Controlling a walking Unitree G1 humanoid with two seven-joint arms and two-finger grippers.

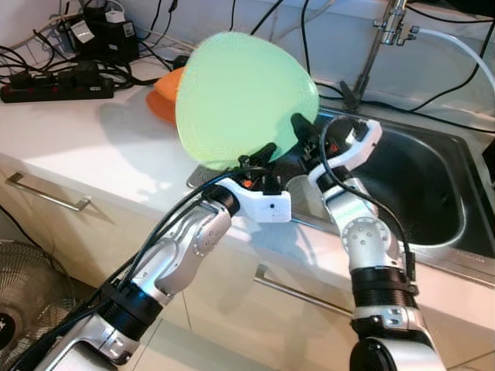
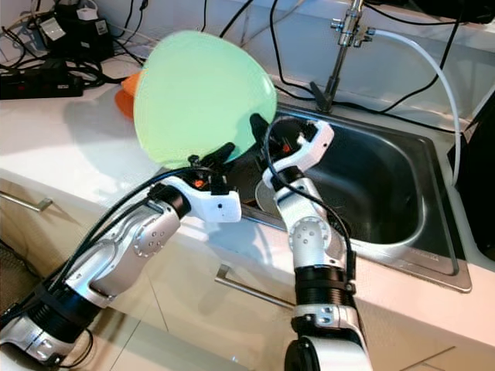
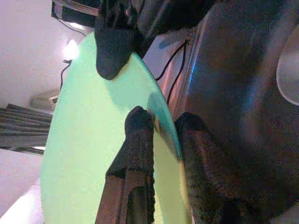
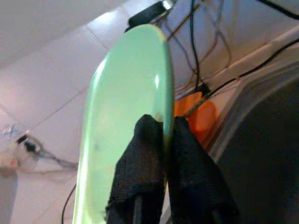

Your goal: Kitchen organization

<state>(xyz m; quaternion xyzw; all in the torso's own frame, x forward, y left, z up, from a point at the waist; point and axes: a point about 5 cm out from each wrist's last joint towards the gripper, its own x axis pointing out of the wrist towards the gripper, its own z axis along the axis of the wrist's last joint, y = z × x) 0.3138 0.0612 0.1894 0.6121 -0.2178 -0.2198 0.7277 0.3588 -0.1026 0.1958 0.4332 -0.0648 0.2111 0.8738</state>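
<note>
A large light-green plate (image 1: 240,97) stands on edge, tilted, above the counter just left of the sink (image 1: 433,178). Only my right gripper holds its lower rim. My left gripper (image 1: 259,158) is slightly open around the rim from below, its fingers (image 3: 138,135) on either side of the edge. A little further right, my right gripper (image 1: 302,127) is shut on the same rim, with the green plate (image 4: 135,93) seen edge-on between its fingers (image 4: 145,140). Orange plates (image 1: 166,93) lie stacked on the counter behind the green one.
A white dish (image 1: 305,189) lies in the steel sink, under a faucet (image 1: 379,46) with a hose. A black power strip (image 1: 54,89) and cables crowd the counter's back left. Drawer handles (image 1: 46,197) run below the counter edge, and a fan (image 1: 31,286) stands on the floor.
</note>
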